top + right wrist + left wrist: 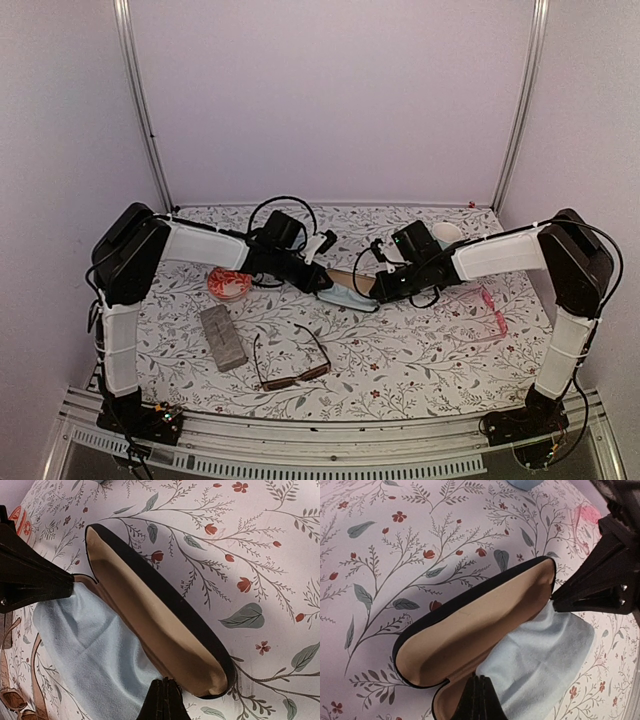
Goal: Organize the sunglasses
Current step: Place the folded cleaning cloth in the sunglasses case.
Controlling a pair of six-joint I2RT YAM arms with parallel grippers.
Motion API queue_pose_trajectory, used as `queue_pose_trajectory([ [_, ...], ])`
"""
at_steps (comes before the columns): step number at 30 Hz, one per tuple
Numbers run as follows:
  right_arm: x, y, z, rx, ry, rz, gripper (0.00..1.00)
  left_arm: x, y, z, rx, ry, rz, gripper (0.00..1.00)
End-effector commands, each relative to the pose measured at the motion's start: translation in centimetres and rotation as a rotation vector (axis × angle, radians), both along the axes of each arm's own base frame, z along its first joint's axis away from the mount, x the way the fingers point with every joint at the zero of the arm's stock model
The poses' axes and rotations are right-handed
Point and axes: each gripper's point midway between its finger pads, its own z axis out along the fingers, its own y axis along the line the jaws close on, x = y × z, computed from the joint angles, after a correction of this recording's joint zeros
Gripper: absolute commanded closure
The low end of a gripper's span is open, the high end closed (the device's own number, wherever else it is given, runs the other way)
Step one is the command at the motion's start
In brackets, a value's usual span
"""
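Left tool: the left gripper (479,692) was pressed shut at the bottom of its wrist view, its tip at the rim of the black oval case (470,630).
Right tool: the right gripper (164,695) was likewise closed tight, its tip at the opposite end of the case.
Grip: whether either tip pinched the rim or the light blue cloth (540,655) could not be told.
Brown sunglasses (296,377): lying unfolded, lower centre of the overhead view, near the grey case (222,338).
Pink-red sunglasses (495,312): right of centre, well apart from the black case.
Progress: apparently early; the case stood open with only the cloth inside, and neither pair was stowed.
Left to do: both pairs probably needed casing.
Hidden: overhead, the arms covered much of the black case; the pink pair was a faint smear; a round red-and-white thing (228,284) left of centre could not be identified.
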Motion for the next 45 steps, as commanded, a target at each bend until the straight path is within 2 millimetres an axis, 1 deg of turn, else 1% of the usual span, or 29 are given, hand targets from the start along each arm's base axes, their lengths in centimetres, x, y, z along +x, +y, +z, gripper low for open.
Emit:
queue_pose_trajectory([
  [1, 0.5, 0.3, 0.1, 0.002, -0.004, 0.009, 1.0, 0.6, 0.1, -0.6, 0.002, 0.015, 0.006, 1.0],
  [6, 0.4, 0.3, 0.0, 0.003, -0.001, 0.013, 1.0, 0.7, 0.1, -0.6, 0.002, 0.015, 0.004, 1.0],
  [13, 0.4, 0.3, -0.4, -0.002, 0.006, 0.015, 1.0, 0.4, 0.3, -1.1, 0.012, 0.025, 0.0, 1.0],
  [22, 0.4, 0.2, -0.7, -0.013, 0.01, 0.012, 1.0, 0.6, 0.3, -1.3, 0.018, 0.021, 0.0, 1.0],
  [45, 0.2, 0.1, -0.9, -0.021, 0.014, 0.021, 1.0, 0.6, 0.1, -1.3, 0.019, 0.026, -0.011, 1.0],
])
